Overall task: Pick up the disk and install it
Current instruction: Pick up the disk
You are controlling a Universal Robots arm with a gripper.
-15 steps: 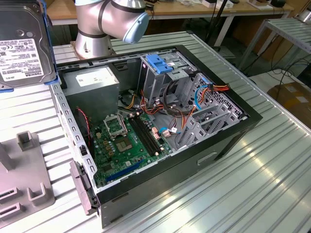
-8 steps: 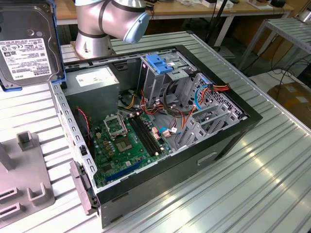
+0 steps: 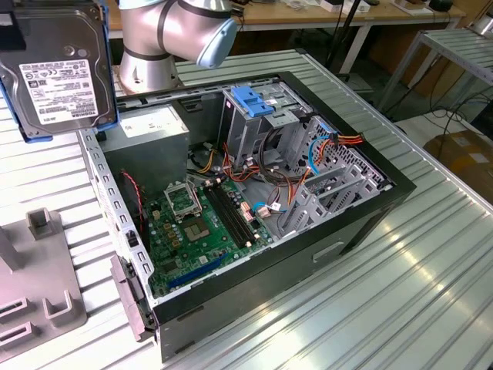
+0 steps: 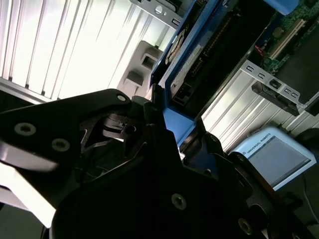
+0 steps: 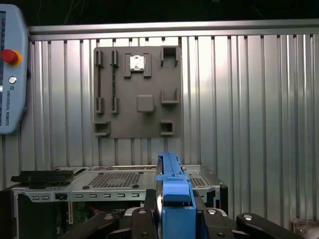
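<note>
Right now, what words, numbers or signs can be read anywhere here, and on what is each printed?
The disk, held in the gripper: white label with lines of print and barcodes, all too small to read.
The teach pendant: one line of maker's lettering, a brand name, left unquoted.
The motherboard: markings too small to read.
Nothing else is legible.

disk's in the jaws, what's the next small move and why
Probably carry the disk toward the drive cage: the jaws are shut on its blue carrier, and it hangs at the exterior view's left, apart from the cage.
</note>
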